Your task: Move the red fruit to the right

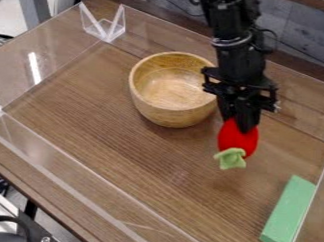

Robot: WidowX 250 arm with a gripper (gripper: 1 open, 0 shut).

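1. The black pincer [241, 127] points steeply down over the wooden tabletop [110, 161] and is closed on the small bright red toy strawberry with a light green leafy end [236, 142].
2. The red fruit hangs directly under the pincer, held by its upper part. Its long axis runs roughly up and down, with the green leafy end lowest.
3. The leafy tip looks close to the tabletop, perhaps touching it; from this view I cannot tell which.
4. The round light wooden bowl [177, 89] sits just to the left of the fruit and slightly behind it. The flat light green rectangular block [290, 214] lies near the front right corner, apart from the fruit.
5. With the fruit already right of the bowl, I judge the coming move to be a carry further right with the fruit still gripped, well short of the green block.
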